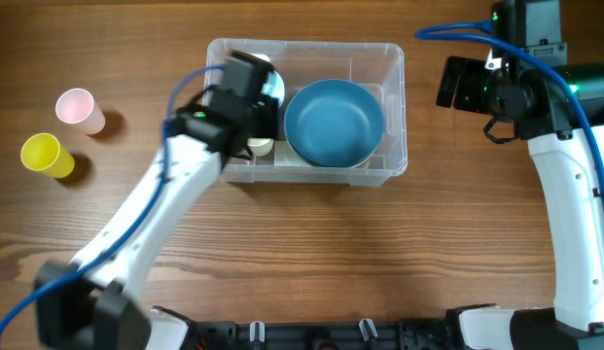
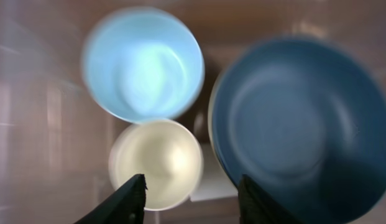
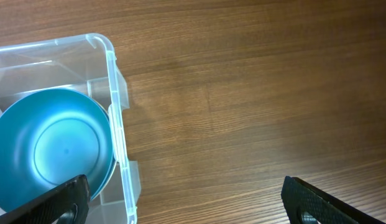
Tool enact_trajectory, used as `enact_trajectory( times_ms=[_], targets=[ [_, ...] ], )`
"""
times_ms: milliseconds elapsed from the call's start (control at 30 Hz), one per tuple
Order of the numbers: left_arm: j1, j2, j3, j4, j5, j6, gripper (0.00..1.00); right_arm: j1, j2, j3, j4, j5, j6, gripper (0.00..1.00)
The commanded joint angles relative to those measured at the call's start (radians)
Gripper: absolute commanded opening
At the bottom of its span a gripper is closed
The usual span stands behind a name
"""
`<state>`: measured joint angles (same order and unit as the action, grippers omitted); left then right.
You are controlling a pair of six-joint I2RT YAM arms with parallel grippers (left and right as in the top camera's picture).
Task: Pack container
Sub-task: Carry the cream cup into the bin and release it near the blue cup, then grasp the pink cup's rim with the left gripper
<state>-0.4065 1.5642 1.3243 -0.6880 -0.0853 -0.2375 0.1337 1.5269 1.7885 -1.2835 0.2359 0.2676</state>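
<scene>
Where container (image 1: 311,45) sits, brown wood-grain table (image 1: 311,255).

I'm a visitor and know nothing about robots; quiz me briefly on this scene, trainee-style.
1. True or false: the large dark blue round bowl lies inside the clear rectangular plastic container.
2. How many small plastic cups stand on the wooden table outside the container? A) one B) two C) four
3. Fill in: the ____ end effector is over the container.
Key: 1 true; 2 B, the pink cup and the yellow cup; 3 left end effector.
</scene>
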Motion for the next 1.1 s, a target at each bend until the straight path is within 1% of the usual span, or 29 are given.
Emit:
enact_trajectory(
  times_ms=[0, 33, 67, 200, 267, 333, 400, 433, 500, 533, 600, 733, 867, 1067],
  targets=[
    [0.133, -0.124, 0.037, -0.011, -0.080, 0.011, 0.59, 0.000, -0.005, 0.005, 0.000, -0.008, -0.003, 1.00],
    [0.186, -0.146, 0.037, -0.023, -0.101, 0.014, 0.64, 0.000, -0.005, 0.005, 0.000, -0.008, -0.003, 1.00],
    [0.234, -0.162, 0.037, -0.032, -0.109, 0.027, 0.67, 0.000, -0.005, 0.005, 0.000, -0.008, -0.003, 1.00],
    [0.446, -0.184, 0.037, -0.046, -0.113, 0.065, 0.68, 0.000, -0.005, 0.005, 0.000, -0.008, -0.003, 1.00],
    [0.555, -0.174, 0.037, -0.034, -0.114, 0.101, 0.70, 0.000, -0.005, 0.005, 0.000, -0.008, -0.003, 0.99],
    [0.646, -0.159, 0.037, -0.002, -0.113, 0.130, 0.70, 0.000, -0.005, 0.005, 0.000, -0.008, -0.003, 1.00],
    [0.714, -0.130, 0.037, 0.056, -0.074, 0.130, 0.70, 0.000, -0.005, 0.005, 0.000, -0.008, -0.003, 1.00],
    [0.732, -0.113, 0.037, 0.085, -0.040, 0.134, 0.69, 0.000, -0.005, 0.005, 0.000, -0.008, -0.003, 1.00],
    [0.746, -0.076, 0.037, 0.126, 0.008, 0.188, 0.68, 0.000, -0.005, 0.005, 0.000, -0.008, -0.003, 1.00],
    [0.746, -0.059, 0.037, 0.140, 0.010, 0.210, 0.68, 0.000, -0.005, 0.005, 0.000, -0.008, -0.003, 1.00],
    [0.746, 0.019, 0.037, 0.195, 0.009, 0.294, 0.68, 0.000, -0.005, 0.005, 0.000, -0.008, -0.003, 1.00],
    [0.746, 0.154, 0.037, 0.249, 0.009, 0.385, 0.68, 0.000, -0.005, 0.005, 0.000, -0.008, -0.003, 1.00],
    [0.756, 0.265, 0.037, 0.279, -0.009, 0.391, 0.67, 0.000, -0.005, 0.005, 0.000, -0.008, -0.003, 1.00],
    [0.762, 0.354, 0.037, 0.305, -0.009, 0.391, 0.67, 0.000, -0.005, 0.005, 0.000, -0.008, -0.003, 1.00]
  ],
)
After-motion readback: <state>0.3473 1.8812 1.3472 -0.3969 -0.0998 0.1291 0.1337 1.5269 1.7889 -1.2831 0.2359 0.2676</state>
